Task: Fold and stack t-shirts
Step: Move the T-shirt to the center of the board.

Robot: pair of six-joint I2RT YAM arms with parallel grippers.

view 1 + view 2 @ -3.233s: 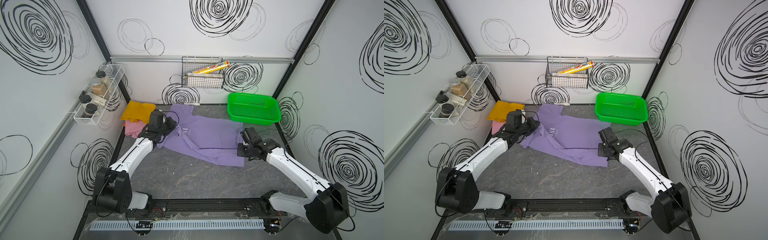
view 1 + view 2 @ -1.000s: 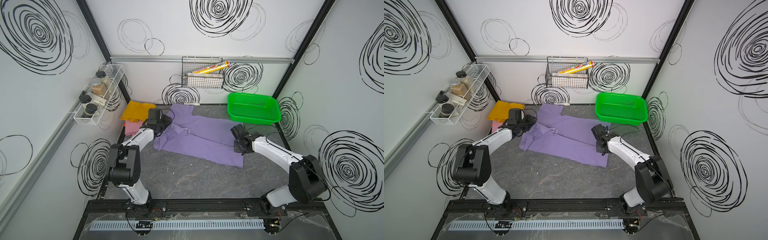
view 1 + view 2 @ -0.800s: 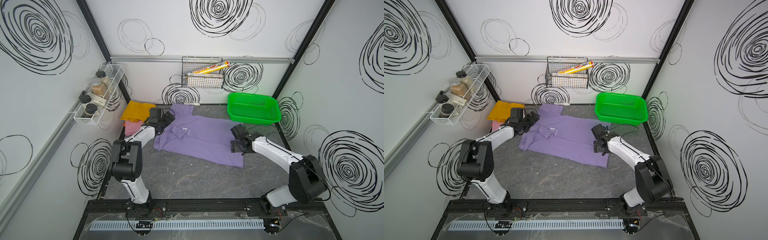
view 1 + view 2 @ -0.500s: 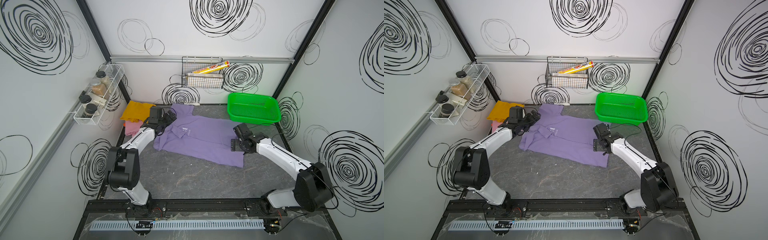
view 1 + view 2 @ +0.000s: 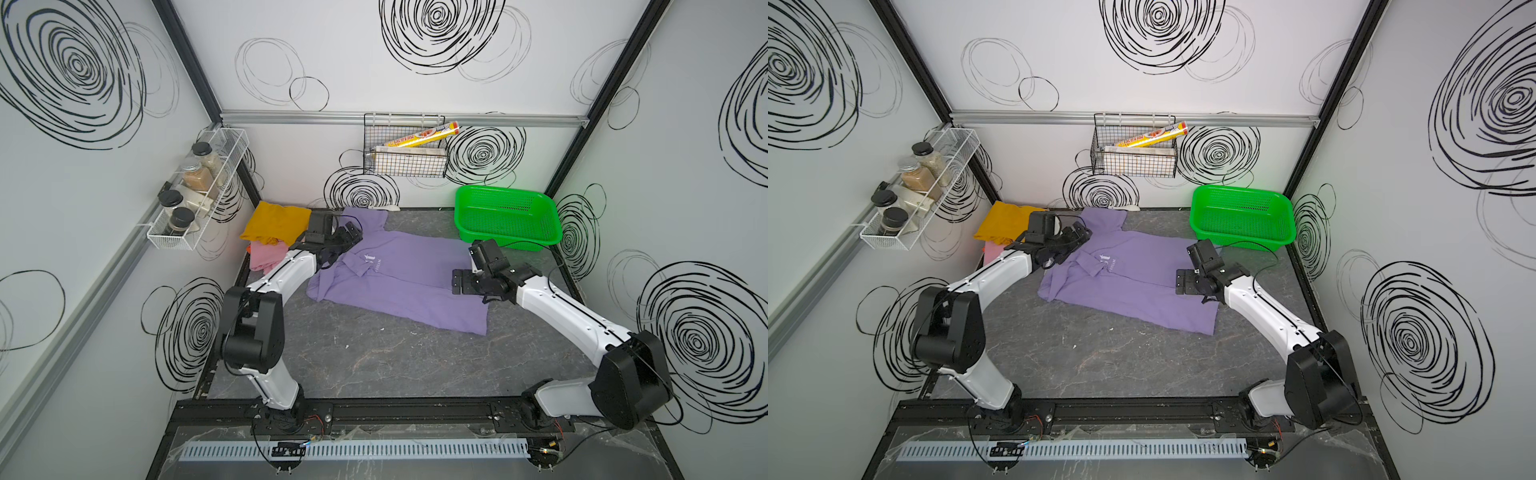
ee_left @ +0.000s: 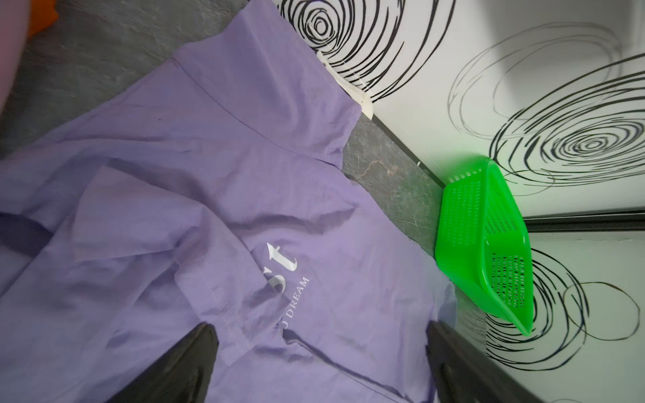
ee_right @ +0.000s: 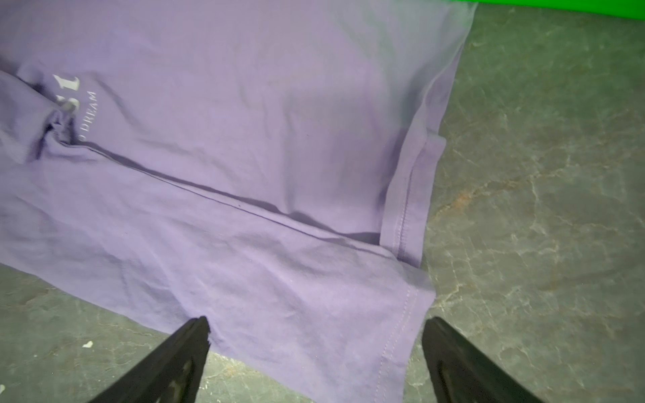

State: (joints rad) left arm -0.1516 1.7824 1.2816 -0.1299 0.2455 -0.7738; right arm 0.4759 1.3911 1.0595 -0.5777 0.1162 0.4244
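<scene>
Across the dark marbled worktop (image 5: pixel 374 365) the lavender t-shirt (image 5: pixel 411 286) lies spread near the middle, shoulders toward the left arm and bottom edge toward the right arm. One long side seems already turned in over the body along a straight crease. Near its far corner, by the back wall, stands the green basket (image 5: pixel 507 216). The mustard-yellow t-shirt (image 5: pixel 276 222) sits folded in the far left corner, lying partly over the pink t-shirt (image 5: pixel 268 255).

The left pincer (image 6: pixel 321 329) hangs over the chest area with its jaws spread wide and nothing between them. The right pincer (image 7: pixel 316 322) is likewise wide open and empty, above the near corner of the bottom edge.

A sleeve (image 6: pixel 216 279) lies flipped inward, half covering the white lettering (image 6: pixel 282 268). The stitched hem (image 7: pixel 405 223) shows a doubled layer.

The cloth looks thin, light and limp. It will likely sag, drag and lose its crease if lifted from one point. The safest holds are probably the hem corner and the matching shoulder edge, pinching every layer there, with both ends raised together.
</scene>
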